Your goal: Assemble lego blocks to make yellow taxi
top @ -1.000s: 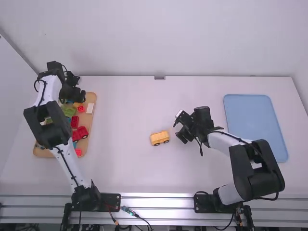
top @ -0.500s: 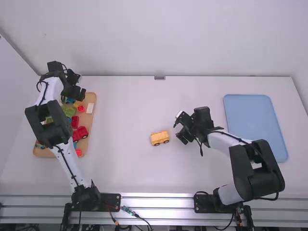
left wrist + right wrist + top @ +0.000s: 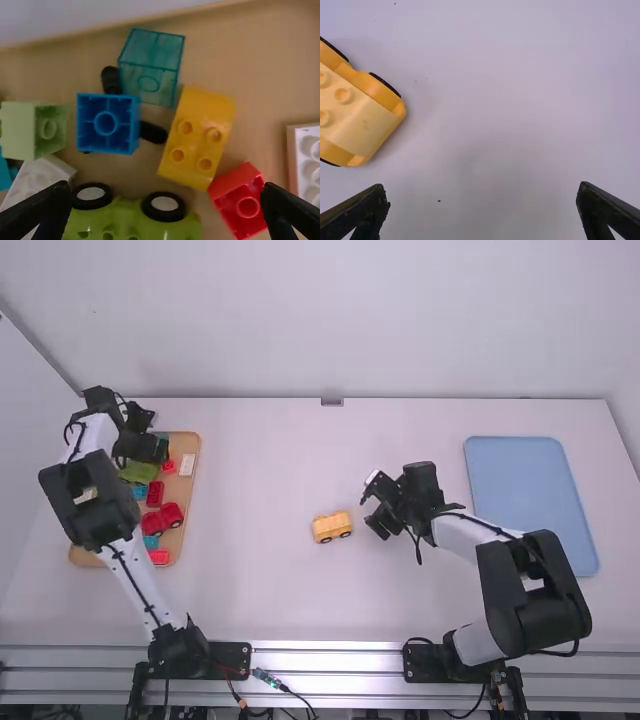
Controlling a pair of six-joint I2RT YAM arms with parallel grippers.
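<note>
In the high view my left gripper (image 3: pixel 142 445) is over the far end of the wooden tray; my right gripper (image 3: pixel 374 508) stands just right of the yellow wheeled base (image 3: pixel 332 527) on the table. The left wrist view has my left gripper (image 3: pixel 165 205) open above loose blocks, nothing between its fingertips. Below it lie a yellow block (image 3: pixel 198 137), a red block (image 3: pixel 239 200), a blue block (image 3: pixel 108 123) and a clear teal block (image 3: pixel 151 66). In the right wrist view my right gripper (image 3: pixel 482 197) is open and empty, with the yellow base (image 3: pixel 357 115) off to one side.
The wooden tray (image 3: pixel 188 495) at the left also holds red vehicle pieces (image 3: pixel 163 519), a green wheeled piece (image 3: pixel 131 220) and a white block (image 3: pixel 306 160). A flat blue tray (image 3: pixel 530 505) lies at the right of the table.
My left gripper has shifted slightly to the left and toward the camera over the wooden tray. The right arm and the yellow base have stayed still.
</note>
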